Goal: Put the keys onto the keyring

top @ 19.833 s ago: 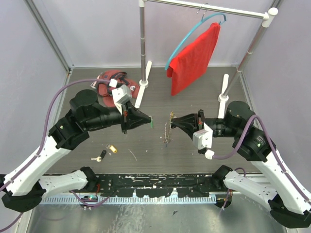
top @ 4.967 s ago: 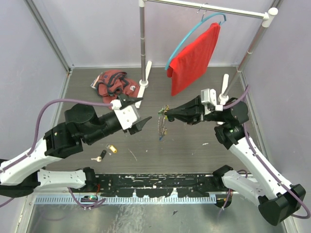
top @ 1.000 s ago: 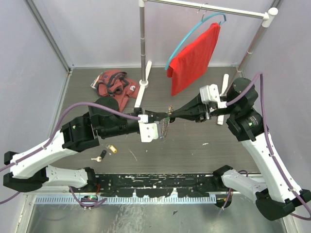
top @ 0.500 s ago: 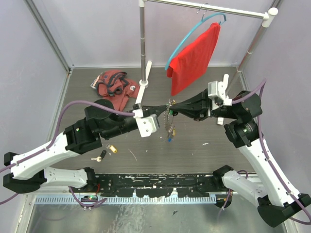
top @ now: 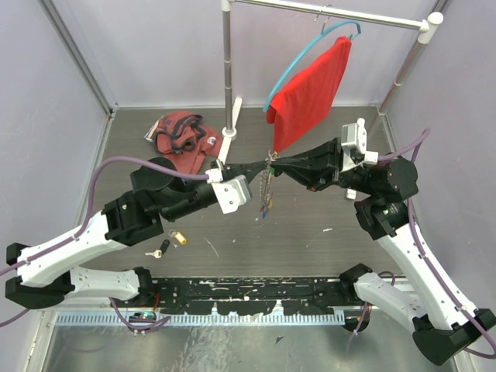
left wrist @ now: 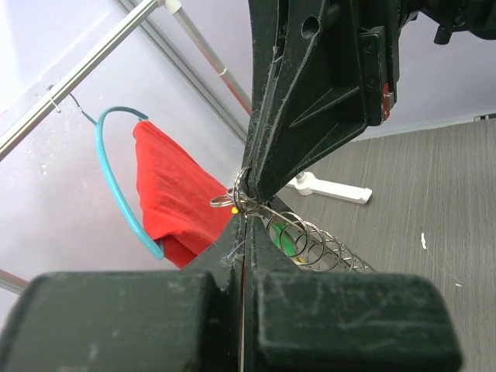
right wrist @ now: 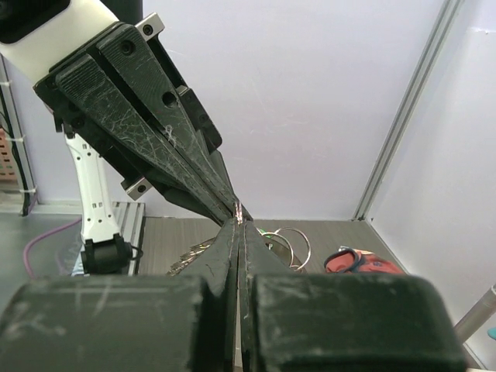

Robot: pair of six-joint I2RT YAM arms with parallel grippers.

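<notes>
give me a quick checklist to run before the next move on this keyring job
1. Right claw shut on the keyring, holding it in the air: ok.
2. Left claw shut, tips meeting the right claw at the keyring: ok.
3. What the left claw pinches, and whether a key is being threaded on: cannot tell, the tips hide it.
4. Bunch of rings and keys hangs free below the keyring: ok.
5. All keys on the ring: not ok, the yellow-tagged key and black-headed key lie loose on the table.
</notes>
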